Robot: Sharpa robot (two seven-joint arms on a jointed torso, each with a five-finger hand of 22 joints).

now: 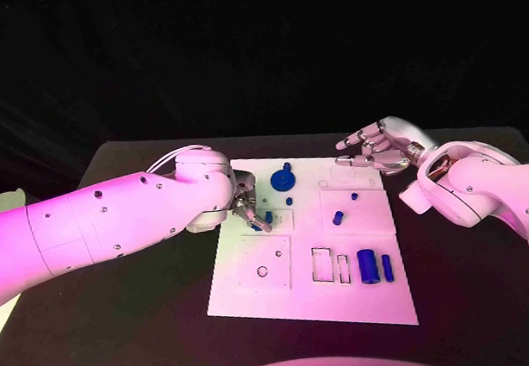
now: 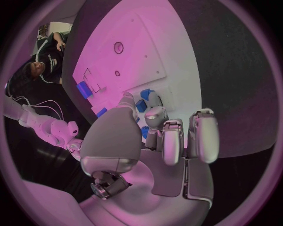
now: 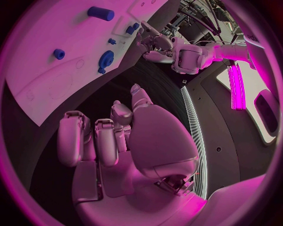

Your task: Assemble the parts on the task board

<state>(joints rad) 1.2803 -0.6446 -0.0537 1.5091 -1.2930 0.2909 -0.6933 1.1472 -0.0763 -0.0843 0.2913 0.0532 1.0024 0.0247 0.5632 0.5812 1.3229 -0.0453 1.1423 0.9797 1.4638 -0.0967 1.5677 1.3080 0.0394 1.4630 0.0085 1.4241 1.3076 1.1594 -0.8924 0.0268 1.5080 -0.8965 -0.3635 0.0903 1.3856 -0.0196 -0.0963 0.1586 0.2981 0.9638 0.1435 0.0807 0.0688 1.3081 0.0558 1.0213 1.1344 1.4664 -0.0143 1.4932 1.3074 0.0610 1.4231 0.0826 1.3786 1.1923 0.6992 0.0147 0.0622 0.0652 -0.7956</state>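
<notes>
Near edge of board [image 1: 313,313] bare; left hand [image 1: 250,212] pinching blue part [image 1: 268,218] mid-board; right hand [image 1: 374,147] curled, holding nothing, off far corner.

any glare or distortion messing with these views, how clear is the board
Head view: pink light washes the task board and both arms, yet the blue parts read clearly against it. Left wrist view: fisheye bends the board's edges, and the left hand blocks much of it. Right wrist view: same bending; the right hand fills the middle, with the board off at the rim.
</notes>
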